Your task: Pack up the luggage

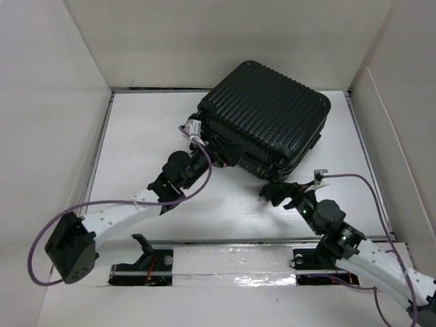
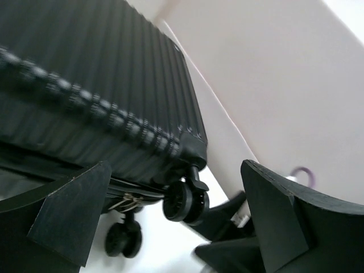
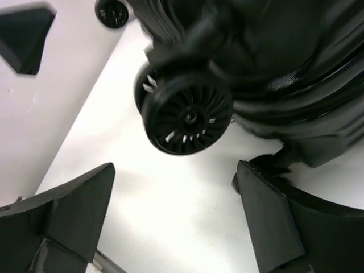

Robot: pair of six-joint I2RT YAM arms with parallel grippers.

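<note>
Left claw (image 1: pixel 206 154) and right claw (image 1: pixel 277 192) wide, empty, beside black ribbed luggage (image 1: pixel 266 109), caster wheels (image 3: pixel 187 114) on its near side.

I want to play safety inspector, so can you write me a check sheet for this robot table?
Surface: white table, flat.
Job's things: black luggage lies at the back, ribbed shell up, caster wheel towards the arms; cannot tell if it is zipped.
Clutter: nothing seen.
Grippers: left tool open at the luggage's near-left corner; right tool open, facing a wheel; neither holds anything.
Cables: a purple cable loops along each arm.
Surroundings: plain white walls on three sides.
</note>
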